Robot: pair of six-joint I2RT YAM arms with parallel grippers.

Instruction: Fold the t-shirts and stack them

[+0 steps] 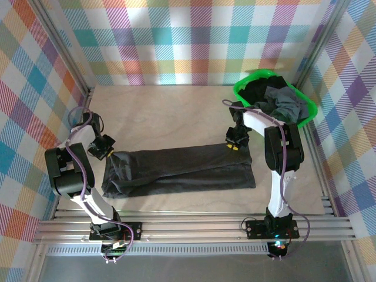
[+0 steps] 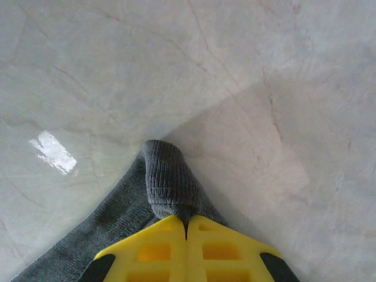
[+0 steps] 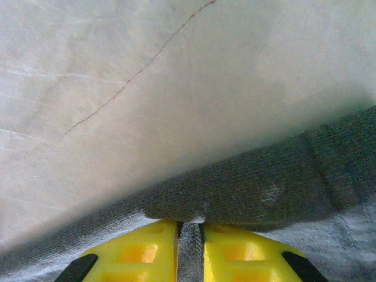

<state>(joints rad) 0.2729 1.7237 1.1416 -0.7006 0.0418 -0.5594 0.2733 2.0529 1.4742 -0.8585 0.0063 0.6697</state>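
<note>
Nearest the arm bases, we are logging the aluminium rails [image 1: 194, 226] running along the 6 o'clock edge of the table [image 1: 170, 108]. Just beyond them, the charcoal t-shirt [image 1: 182, 170] is lying flat on the table as a long dark band, stretching from 9 o'clock to 3 o'clock across the middle, its near edge sitting close to the rails. At the band's 9 o'clock end, we are noting the left gripper [image 1: 104, 150] bearing down on the far corner. In the left wrist view its yellow fingers [image 2: 158, 252] are pressing fully together with no gap, and a ribbed grey fold of the shirt is sticking out from between their tips toward 12 o'clock. On the band's far edge toward 3 o'clock, the right gripper [image 1: 234, 144] is meeting the cloth. In the right wrist view its yellow fingers [image 3: 141, 252] are standing almost together, and we are seeing a hemmed edge of the same shirt lying loose in the thin slit between them. Beyond the shirt, bare pale tabletop is reaching toward 12 o'clock. At the table's 1 o'clock corner, the green basket [image 1: 239, 89] is holding the heaped t-shirts [image 1: 281, 101], black and grey-blue, bunched loosely. Farthest off, plaid walls [image 1: 176, 35] are enclosing the table on three sides.
</note>
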